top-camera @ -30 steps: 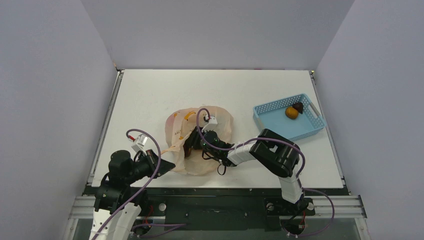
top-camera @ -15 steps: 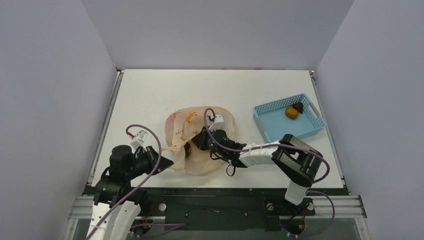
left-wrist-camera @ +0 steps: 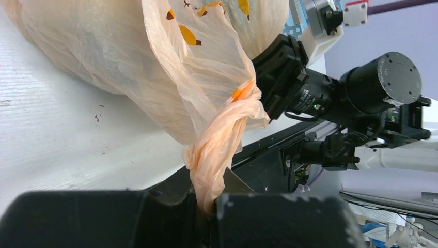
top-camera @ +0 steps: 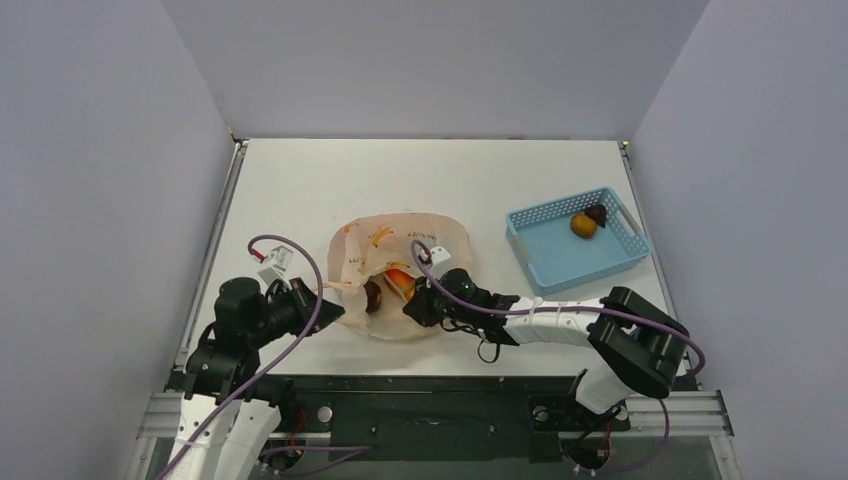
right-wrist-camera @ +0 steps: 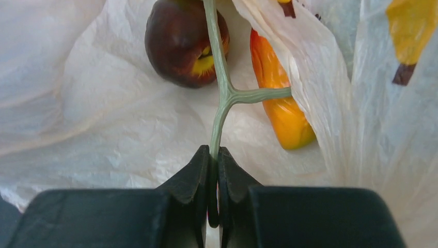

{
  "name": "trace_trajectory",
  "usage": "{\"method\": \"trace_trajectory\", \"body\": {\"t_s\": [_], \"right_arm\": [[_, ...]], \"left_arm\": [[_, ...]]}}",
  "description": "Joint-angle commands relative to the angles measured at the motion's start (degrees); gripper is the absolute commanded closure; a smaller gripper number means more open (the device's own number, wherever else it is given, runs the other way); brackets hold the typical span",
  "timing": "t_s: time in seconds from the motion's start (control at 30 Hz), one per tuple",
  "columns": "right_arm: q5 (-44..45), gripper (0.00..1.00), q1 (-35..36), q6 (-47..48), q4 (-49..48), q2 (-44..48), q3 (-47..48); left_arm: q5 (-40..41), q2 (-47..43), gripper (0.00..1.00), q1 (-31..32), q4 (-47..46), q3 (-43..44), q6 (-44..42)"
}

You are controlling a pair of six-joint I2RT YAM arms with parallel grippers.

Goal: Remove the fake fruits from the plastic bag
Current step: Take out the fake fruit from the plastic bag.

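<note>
Now | left hand (left-wrist-camera: 206, 199) pinches plastic bag (left-wrist-camera: 155, 67) | right hand (right-wrist-camera: 213, 170) clamps green stem (right-wrist-camera: 222, 103), branch seemingly under bag

The plastic bag (top-camera: 400, 262) lies on the table (top-camera: 300, 190). The left gripper (left-wrist-camera: 206, 204) pinches the bag's near-left corner. In the bag's near mouth the right gripper (right-wrist-camera: 213, 160) clamps a stem (right-wrist-camera: 223, 95), with a mango (right-wrist-camera: 279, 98) just right of it. A basket (top-camera: 545, 262) holding an orange (top-camera: 583, 225) sits well right of the bag.

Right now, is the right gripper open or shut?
Shut. In the right wrist view, the right gripper is clamped on a pale green stem inside the plastic bag.
</note>
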State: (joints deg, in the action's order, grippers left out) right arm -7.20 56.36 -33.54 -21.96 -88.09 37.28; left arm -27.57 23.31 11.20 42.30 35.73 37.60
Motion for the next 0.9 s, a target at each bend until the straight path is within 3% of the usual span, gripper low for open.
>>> {"method": "trace_trajectory", "body": {"t_s": [0.0, 0.2, 0.43, 0.87], "right_arm": [[-2.2, 1.00, 0.9, 5.3, 8.0, 5.9, 2.5], [-0.7, 1.00, 3.4, 8.5, 18.1, 12.1, 7.8], [1.9, 1.00, 4.0, 9.7, 21.4, 16.6, 9.9], [1.6, 1.00, 5.6, 10.7, 22.6, 17.3, 13.0]], "left_arm": [[1.7, 4.1, 1.00, 0.2, -1.8, 3.9, -4.2], [-0.1, 8.9, 1.00, 0.3, 0.6, 7.4, -6.6], [6.2, 13.0, 1.00, 0.2, 10.0, 15.2, -16.3], [6.9, 14.3, 1.00, 0.2, 6.4, 14.4, -18.0]]}}
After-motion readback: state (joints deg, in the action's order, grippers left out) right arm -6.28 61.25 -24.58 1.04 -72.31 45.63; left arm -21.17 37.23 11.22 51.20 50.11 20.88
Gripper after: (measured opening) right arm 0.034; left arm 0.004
